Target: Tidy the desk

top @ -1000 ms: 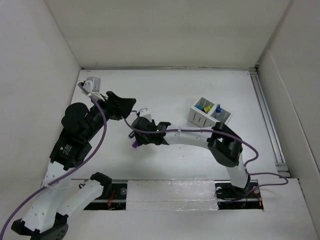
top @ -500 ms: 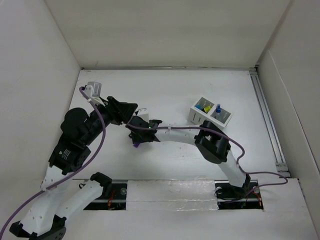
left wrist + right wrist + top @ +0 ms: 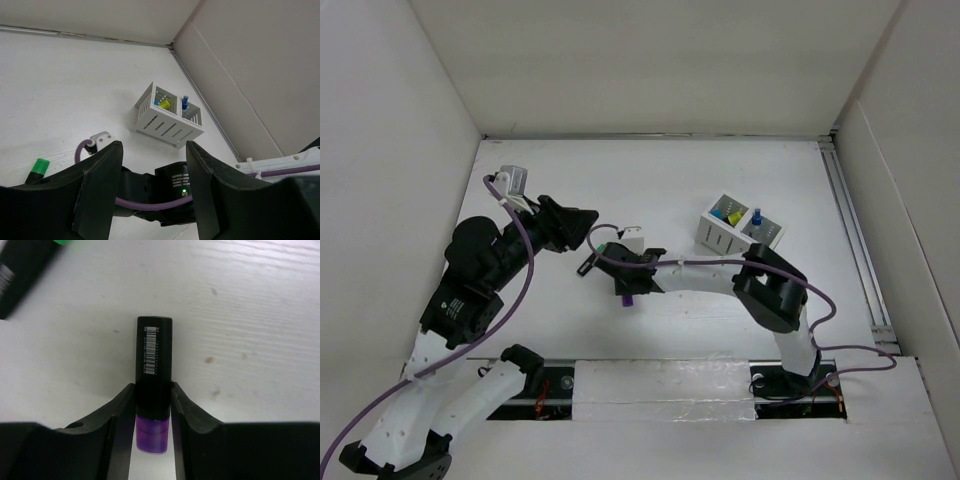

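Observation:
My right gripper (image 3: 152,407) (image 3: 625,282) is shut on a black marker with a purple cap (image 3: 154,362) (image 3: 628,298), gripped near the cap end just over the white desk (image 3: 670,180). Whether the marker touches the desk I cannot tell. A second black marker with a green cap (image 3: 594,260) (image 3: 39,166) (image 3: 17,267) lies on the desk just left of it. My left gripper (image 3: 582,218) (image 3: 152,187) hovers open above and to the left of the green-capped marker, with nothing between its fingers.
A small white compartmented holder box (image 3: 740,228) (image 3: 167,117) stands at the right, holding a yellow thing and a blue thing. White panel walls enclose the desk. A metal rail (image 3: 855,240) runs along the right edge, and a foil strip (image 3: 660,390) lies between the arm bases.
My right gripper has shut on the purple-capped marker and shifted to the right with it. The left arm has barely moved.

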